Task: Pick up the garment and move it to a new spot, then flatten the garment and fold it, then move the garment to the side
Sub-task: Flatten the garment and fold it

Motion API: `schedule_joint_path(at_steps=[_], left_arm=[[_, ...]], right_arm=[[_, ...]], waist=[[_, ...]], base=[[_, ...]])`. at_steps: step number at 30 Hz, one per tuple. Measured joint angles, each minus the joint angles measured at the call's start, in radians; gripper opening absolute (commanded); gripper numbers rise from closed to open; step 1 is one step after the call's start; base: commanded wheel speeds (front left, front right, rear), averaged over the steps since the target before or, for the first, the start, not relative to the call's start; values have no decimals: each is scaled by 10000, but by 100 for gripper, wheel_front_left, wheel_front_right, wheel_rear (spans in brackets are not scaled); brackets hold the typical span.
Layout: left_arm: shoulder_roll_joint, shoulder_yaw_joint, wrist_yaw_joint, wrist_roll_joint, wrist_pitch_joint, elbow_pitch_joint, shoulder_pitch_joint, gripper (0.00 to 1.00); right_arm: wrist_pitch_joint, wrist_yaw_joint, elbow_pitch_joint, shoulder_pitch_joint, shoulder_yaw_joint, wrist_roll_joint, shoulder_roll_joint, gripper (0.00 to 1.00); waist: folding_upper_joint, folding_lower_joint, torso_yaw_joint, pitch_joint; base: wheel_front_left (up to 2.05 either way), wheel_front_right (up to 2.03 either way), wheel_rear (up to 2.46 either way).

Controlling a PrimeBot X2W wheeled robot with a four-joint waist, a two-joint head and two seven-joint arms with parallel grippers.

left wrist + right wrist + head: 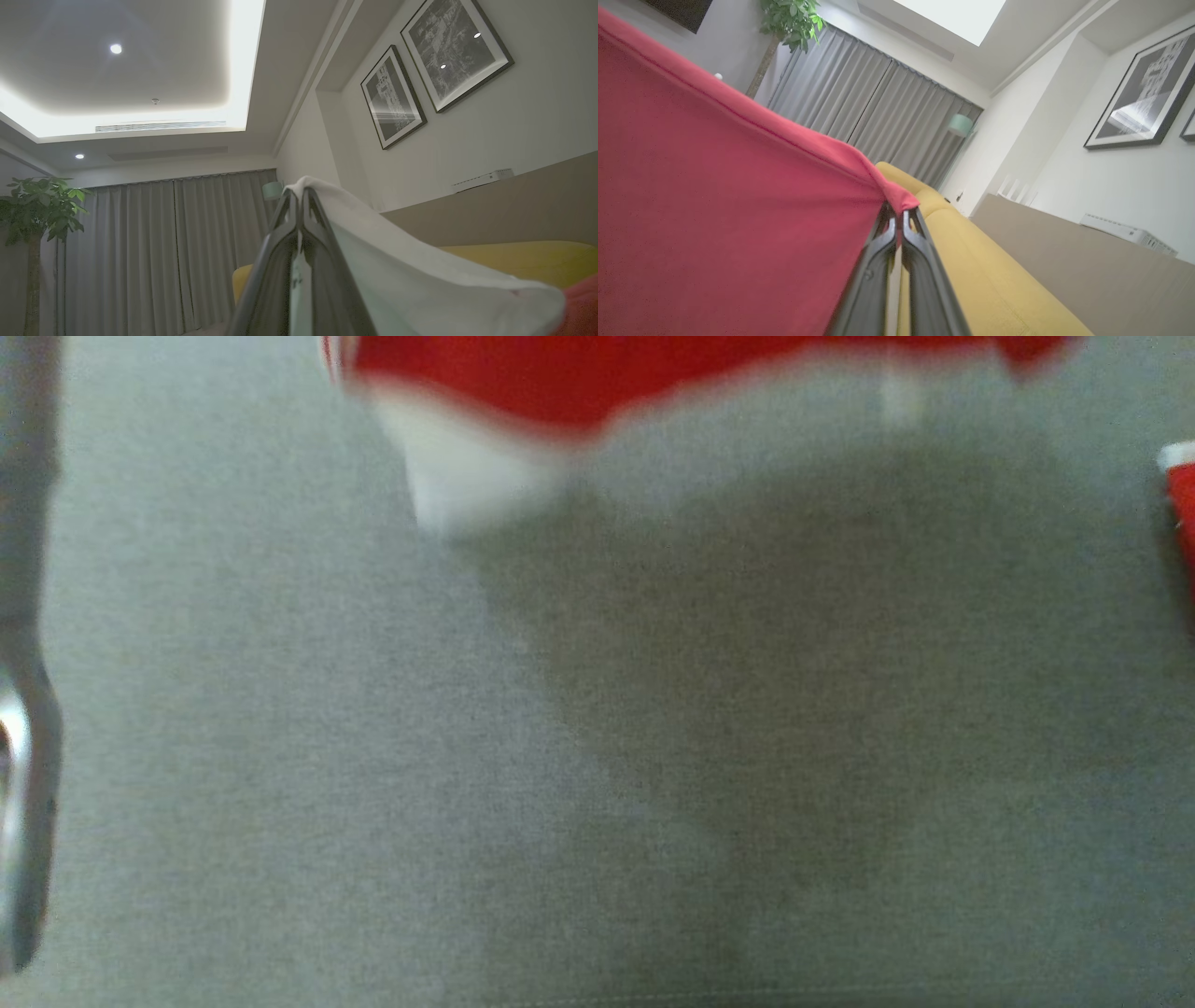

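Note:
The garment [597, 378] is red with white parts; it hangs blurred along the top edge of the head view, above the grey cloth surface [280, 756]. Its shadow darkens the middle of that surface. In the left wrist view my left gripper [299, 198] is shut on a white part of the garment [397, 270], which drapes off to the right. In the right wrist view my right gripper [896, 212] is shut on a red corner of the garment [714, 200], whose cloth spreads taut to the left.
A metal bar [23, 709] runs down the head view's left edge. A red and white piece [1181, 495] shows at the right edge. The wrist views show a yellow sofa [971, 261], grey curtains [140, 252], a potted plant [39, 210] and framed pictures [451, 51].

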Motion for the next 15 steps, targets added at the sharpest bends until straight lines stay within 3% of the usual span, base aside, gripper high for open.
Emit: schedule_joint_path(at_steps=[3, 7, 10, 15], left_arm=[[-73, 94, -138, -17, -71, -13, -812, 0], [-35, 117, -176, -253, -100, -819, -246, 0], [387, -696, -226, -616, -96, -1885, 2178, 0], [1216, -957, -251, -635, -94, -3438, 5880, 0]], right_arm=[[-654, 0, 640, -827, -52, -439, 2, 0], [-999, 0, 1250, -732, 54, -577, -2, 0], [-1183, 0, 1699, 395, 94, -424, 33, 0], [-1271, 0, 1783, 2637, -38, -50, 276, 0]], waist=[[0, 0, -82, 547], [0, -2, -98, 1044], [0, -1, 67, 1158], [0, -5, 190, 801]], base=[[0, 0, 0], [0, 0, 0], [0, 0, 0], [0, 0, 0]])
